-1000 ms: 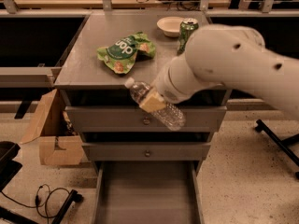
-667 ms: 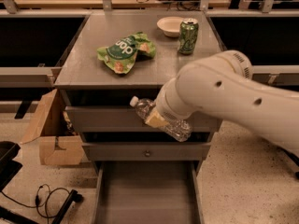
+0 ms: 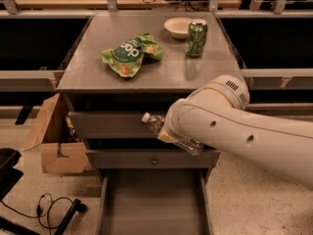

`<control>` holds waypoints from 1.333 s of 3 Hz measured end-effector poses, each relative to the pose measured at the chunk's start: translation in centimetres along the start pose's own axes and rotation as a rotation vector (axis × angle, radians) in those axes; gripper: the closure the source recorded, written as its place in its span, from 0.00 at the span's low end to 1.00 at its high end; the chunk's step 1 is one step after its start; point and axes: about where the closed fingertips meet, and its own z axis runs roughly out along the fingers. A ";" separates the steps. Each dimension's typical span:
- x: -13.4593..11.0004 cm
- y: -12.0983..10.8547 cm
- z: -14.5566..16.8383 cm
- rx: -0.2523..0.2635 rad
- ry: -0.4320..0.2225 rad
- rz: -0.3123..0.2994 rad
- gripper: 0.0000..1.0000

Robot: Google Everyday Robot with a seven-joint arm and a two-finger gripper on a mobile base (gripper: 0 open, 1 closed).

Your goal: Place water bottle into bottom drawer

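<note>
The water bottle [image 3: 154, 123] is a small clear plastic bottle with a white cap. It lies tilted, cap to the upper left, in the air in front of the upper drawers. My gripper [image 3: 168, 134] is shut on its middle, and the white arm [image 3: 230, 126] hides most of the gripper and the bottle's label. The bottom drawer [image 3: 151, 204] is pulled open below, a wide flat grey tray with nothing in it. The bottle hangs above the drawer's back end.
On the cabinet top [image 3: 93, 72] lie a green chip bag [image 3: 129, 54], a white bowl [image 3: 179, 27] and a green soda can [image 3: 196, 37]. A cardboard box [image 3: 51, 141] stands left of the cabinet. Black cables [image 3: 54, 207] lie on the floor at lower left.
My arm has come down and toward the front with the bottle, from the cabinet's top edge to the level of the upper drawers. The can now shows fully.
</note>
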 end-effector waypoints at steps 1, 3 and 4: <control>0.1 0.3 0.8 -0.010 0.003 -0.002 1.00; 7.7 5.6 8.6 -0.136 0.073 -0.006 1.00; 11.7 8.8 12.5 -0.180 0.068 -0.071 1.00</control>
